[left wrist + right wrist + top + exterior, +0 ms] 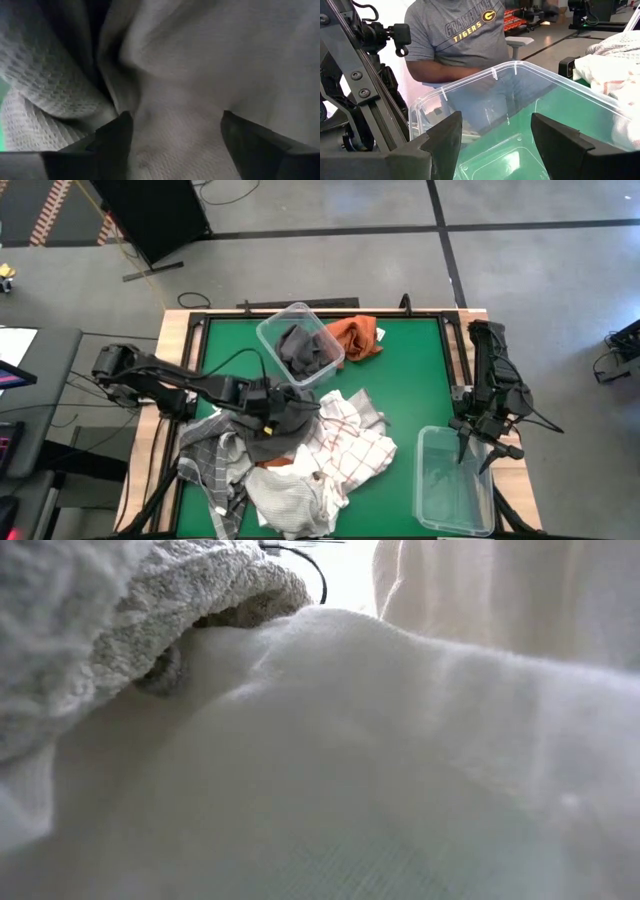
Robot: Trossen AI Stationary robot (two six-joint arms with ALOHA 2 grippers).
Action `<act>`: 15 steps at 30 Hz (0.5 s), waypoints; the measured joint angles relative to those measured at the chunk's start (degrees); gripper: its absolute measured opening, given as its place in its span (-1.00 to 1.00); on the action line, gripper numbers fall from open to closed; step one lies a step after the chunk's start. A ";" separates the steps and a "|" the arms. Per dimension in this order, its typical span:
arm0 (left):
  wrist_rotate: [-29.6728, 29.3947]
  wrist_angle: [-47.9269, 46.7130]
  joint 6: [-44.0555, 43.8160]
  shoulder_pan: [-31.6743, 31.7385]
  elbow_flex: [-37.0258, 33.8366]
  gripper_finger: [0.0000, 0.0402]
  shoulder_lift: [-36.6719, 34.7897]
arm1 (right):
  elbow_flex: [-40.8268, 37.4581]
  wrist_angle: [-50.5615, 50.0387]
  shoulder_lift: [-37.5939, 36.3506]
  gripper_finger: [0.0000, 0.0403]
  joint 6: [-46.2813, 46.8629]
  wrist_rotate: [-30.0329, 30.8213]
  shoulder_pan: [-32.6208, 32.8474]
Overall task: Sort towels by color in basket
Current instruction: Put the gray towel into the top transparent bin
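The left gripper (pixel 283 418) presses into the towel pile (pixel 300 460) on the table (pixel 400 370), jaws spread around grey cloth (pixel 175 110). The right gripper (pixel 484 446) hovers over an empty bin (pixel 452 480), jaws released. Another bin (pixel 298 343) holds 1 dark towel (pixel 303 350); the orange towel (pixel 358 337) lies beside it.

From above, light falls evenly over the green table (pixel 400 370), shadows short and soft. At table height the white towel (pixel 380 760) lies pressed near the lens, blurred and washed out, glare burning at top centre. My left wrist looks into dim grey cloth (pixel 200 75), probably my own shadow
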 joint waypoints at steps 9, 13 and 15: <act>-1.48 15.64 0.75 0.88 -10.11 0.77 -0.01 | 0.00 -0.07 0.00 0.31 0.00 -0.02 -0.02; -1.71 20.56 2.52 0.88 -14.25 0.80 -0.01 | 0.00 -0.09 0.00 0.31 0.01 -0.02 0.00; -1.90 22.65 2.15 0.88 -15.72 0.79 -0.08 | 0.00 -0.09 0.00 0.31 0.01 0.00 0.00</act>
